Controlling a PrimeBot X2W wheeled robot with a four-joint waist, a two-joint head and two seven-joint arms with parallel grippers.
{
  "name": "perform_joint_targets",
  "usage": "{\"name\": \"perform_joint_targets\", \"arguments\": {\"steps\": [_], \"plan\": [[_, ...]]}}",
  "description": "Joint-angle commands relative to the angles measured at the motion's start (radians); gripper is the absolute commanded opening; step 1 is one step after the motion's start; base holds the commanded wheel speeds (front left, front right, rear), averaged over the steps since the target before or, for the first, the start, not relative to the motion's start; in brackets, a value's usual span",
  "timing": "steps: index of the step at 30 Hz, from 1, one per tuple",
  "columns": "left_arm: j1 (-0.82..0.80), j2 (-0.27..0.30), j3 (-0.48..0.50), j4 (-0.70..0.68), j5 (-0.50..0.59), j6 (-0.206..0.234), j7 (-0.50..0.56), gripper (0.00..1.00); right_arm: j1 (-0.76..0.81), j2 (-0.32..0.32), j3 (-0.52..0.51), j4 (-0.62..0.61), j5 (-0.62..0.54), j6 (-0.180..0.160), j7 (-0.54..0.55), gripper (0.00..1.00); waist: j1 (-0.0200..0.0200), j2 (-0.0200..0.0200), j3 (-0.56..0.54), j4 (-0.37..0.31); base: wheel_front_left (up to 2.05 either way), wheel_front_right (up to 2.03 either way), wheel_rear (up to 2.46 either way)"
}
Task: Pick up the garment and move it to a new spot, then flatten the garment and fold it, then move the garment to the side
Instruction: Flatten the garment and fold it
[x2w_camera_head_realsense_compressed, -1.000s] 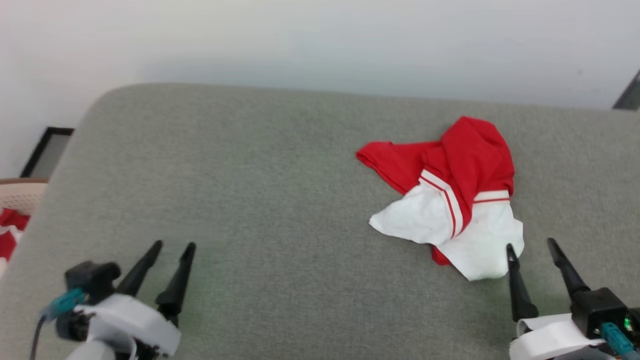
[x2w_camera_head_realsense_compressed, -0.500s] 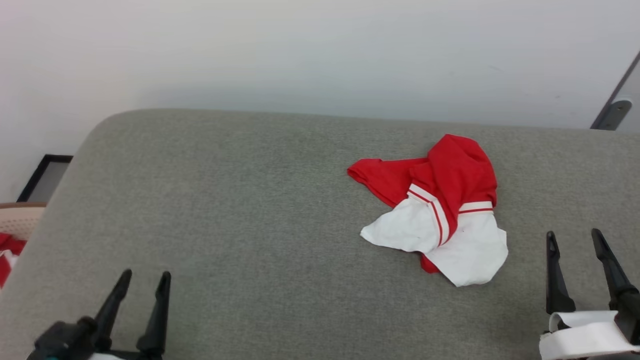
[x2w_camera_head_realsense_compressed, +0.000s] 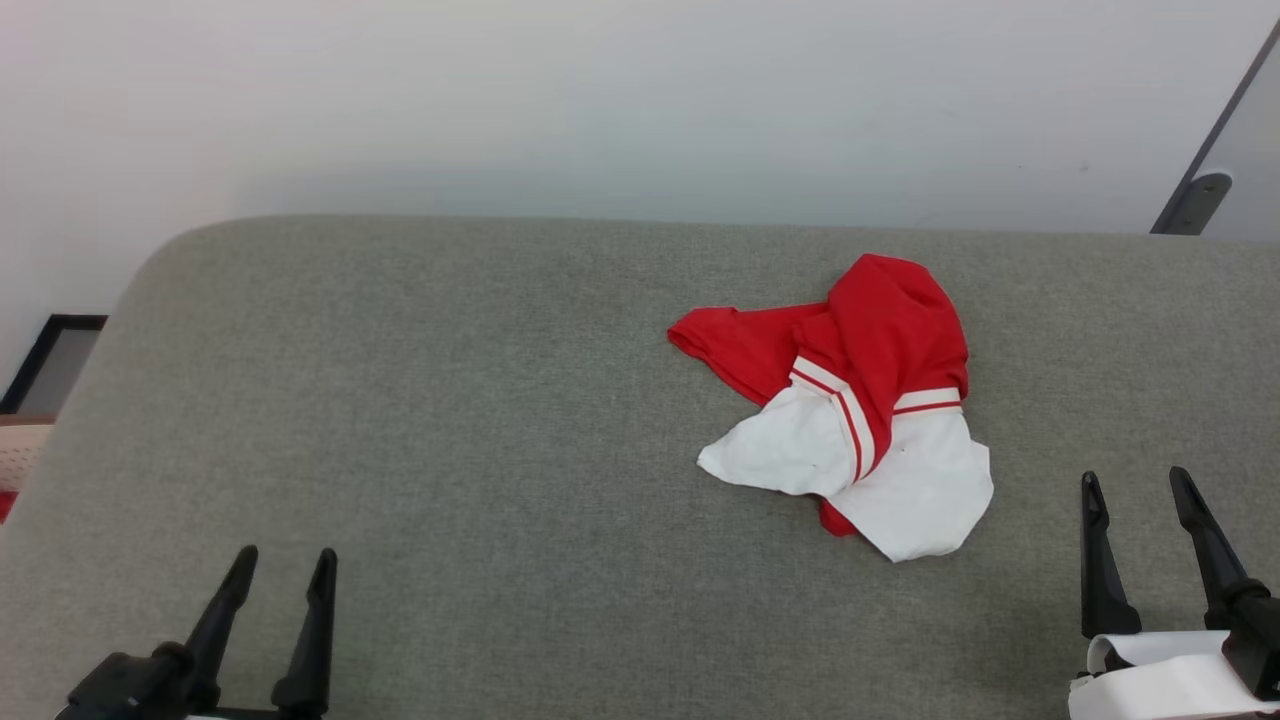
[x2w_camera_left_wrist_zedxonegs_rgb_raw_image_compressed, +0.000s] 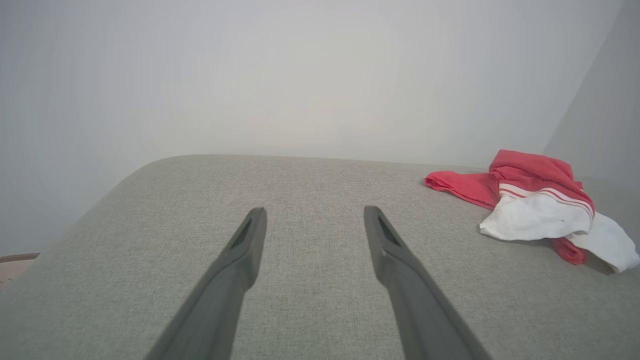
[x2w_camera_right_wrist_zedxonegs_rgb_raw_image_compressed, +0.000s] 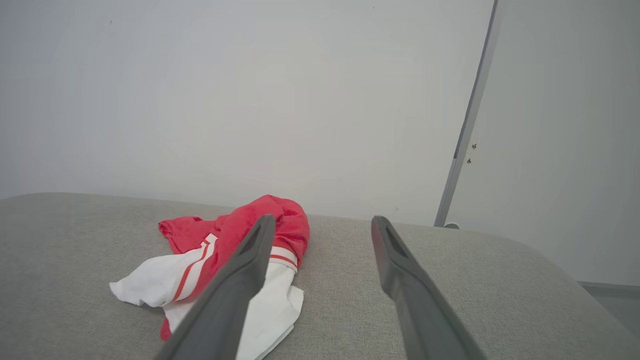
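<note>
Since a second ago: the head camera has tipped, so the whole scene sits differently in frame. Set against the cloth, the right gripper (x2w_camera_head_realsense_compressed: 1133, 475) has drawn back. One fingertip was at the edge of the white sleeve; it is now clear of it, off to the right. The left gripper (x2w_camera_head_realsense_compressed: 287, 552) has sunk toward the bottom edge. The heap itself keeps the same shape.

- Plain pale wall (x2w_camera_head_realsense_compressed: 600, 100) behind everything.
- Grey upholstered pad (x2w_camera_head_realsense_compressed: 450, 400) with rounded corners, bare apart from the cloth.
- The garment (x2w_camera_head_realsense_compressed: 880, 350), a red T-shirt with white sleeves and striped trim, lies bunched on the right half of the pad, nearer the far edge. The red body is rucked up and one white sleeve (x2w_camera_head_realsense_compressed: 930, 500) spills toward the robot.
- Both grippers hover at the near side with jaws apart and nothing in them. The left is well apart from the shirt, the right near it but not touching.

Progress, as a judgement: the drop at a new spot may be done, given the open jaws backing off, but this cannot be confirmed. Flattening has not started, with the shirt crumpled and its hem and neckline unreadable. Folding and the move to the side remain.
</note>
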Motion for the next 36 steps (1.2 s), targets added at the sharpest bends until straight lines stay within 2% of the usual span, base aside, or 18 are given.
{"name": "perform_joint_targets", "arguments": {"steps": [1,7,9,14,19,21,26,30,33,36], "plan": [[0.01,0.0,0.002,-0.003,0.004,0.002,0.0,1.0,-0.011,0.001,0.003,-0.003,0.003,-0.001,-0.001,1.0,0.0,0.0,0.002,-0.003,0.0,0.0,0.0],[-0.02,0.014,-0.015,-0.024,-0.013,0.002,0.0,1.0,-0.029,0.001,0.02,-0.011,0.023,-0.001,-0.001,1.0,0.0,0.0,0.024,-0.03,0.0,0.0,0.0],[-0.052,0.04,-0.044,-0.039,-0.026,0.002,0.0,1.0,-0.037,0.001,0.026,-0.018,0.036,-0.001,-0.001,1.0,0.0,0.0,0.04,-0.044,0.0,0.0,0.0],[-0.228,0.17,-0.173,-0.076,-0.05,0.002,0.0,1.0,-0.063,0.001,0.041,-0.04,0.067,-0.001,-0.001,1.0,0.0,0.0,0.098,-0.086,0.0,0.0,0.0],[-0.489,0.32,-0.368,-0.035,-0.169,0.002,0.029,1.0,-0.093,0.001,0.074,-0.053,0.097,-0.002,-0.001,1.0,0.0,0.0,0.155,-0.144,0.0,0.0,0.0],[-0.599,0.358,-0.468,-0.004,-0.269,0.002,0.121,1.0,-0.105,0.001,0.082,-0.061,0.109,-0.001,-0.001,1.0,0.0,0.0,0.18,-0.166,0.0,0.0,0.0],[-0.849,0.448,-0.746,0.051,-0.521,0.002,0.463,1.0,-0.123,0.001,0.107,-0.075,0.133,-0.001,-0.001,1.0,0.0,0.0,0.24,-0.225,0.0,0.0,0.0],[-0.971,0.486,-0.876,0.05,-0.754,0.002,0.721,1.0,-0.131,0.001,0.136,-0.09,0.155,-0.001,-0.001,1.0,0.0,0.0,0.289,-0.293,0.0,0.0,0.0],[-1.018,0.501,-0.924,0.044,-0.847,0.002,0.815,1.0,-0.133,0.002,0.15,-0.112,0.179,-0.001,-0.001,1.0,0.0,0.0,0.328,-0.338,0.0,0.0,0.0],[-1.047,0.511,-0.964,0.048,-0.883,0.002,0.85,1.0,-0.128,0.001,0.154,-0.129,0.195,-0.001,-0.001,1.0,0.0,0.0,0.354,-0.377,0.0,0.0,0.0]]}}
